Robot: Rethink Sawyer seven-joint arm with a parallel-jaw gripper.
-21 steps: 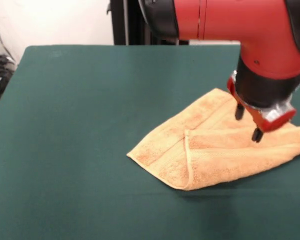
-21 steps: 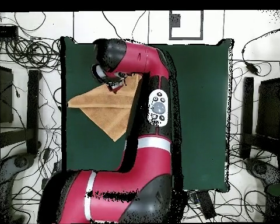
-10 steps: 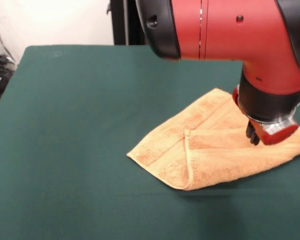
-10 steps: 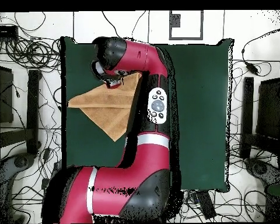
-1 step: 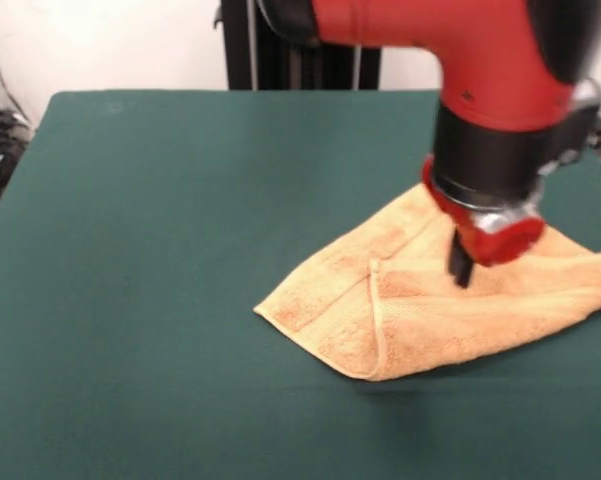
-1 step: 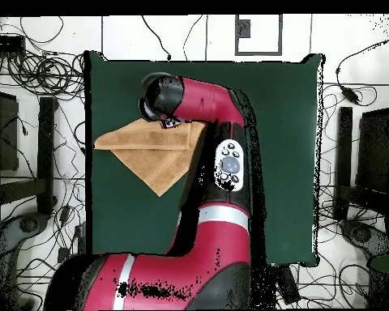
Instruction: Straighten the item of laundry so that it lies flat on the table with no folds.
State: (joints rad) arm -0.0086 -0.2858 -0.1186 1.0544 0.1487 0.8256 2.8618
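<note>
The item of laundry (image 5: pixel 420 310), an orange-tan terry towel, lies folded over itself on the right part of the green table (image 5: pixel 160 250). A doubled flap shows along its near edge, and a border seam runs down the middle. My gripper (image 5: pixel 461 268) hangs over the towel's centre. It looks shut, showing as one dark prong with its tip well above the cloth. From overhead the towel (image 6: pixel 153 154) is a triangle near the table's (image 6: pixel 271 121) left edge. The gripper (image 6: pixel 167 123) sits at its upper side, and the arm hides the right corner.
The red arm (image 6: pixel 218 154) crosses the table's middle in the overhead view. Cables and equipment stands (image 6: pixel 36 162) surround the table on the floor. Dark posts (image 5: pixel 250 45) stand behind the table's far edge.
The fingers, apart a second ago, have come together. The gripper has shifted left across the towel in the front view. The towel's shape is unchanged.
</note>
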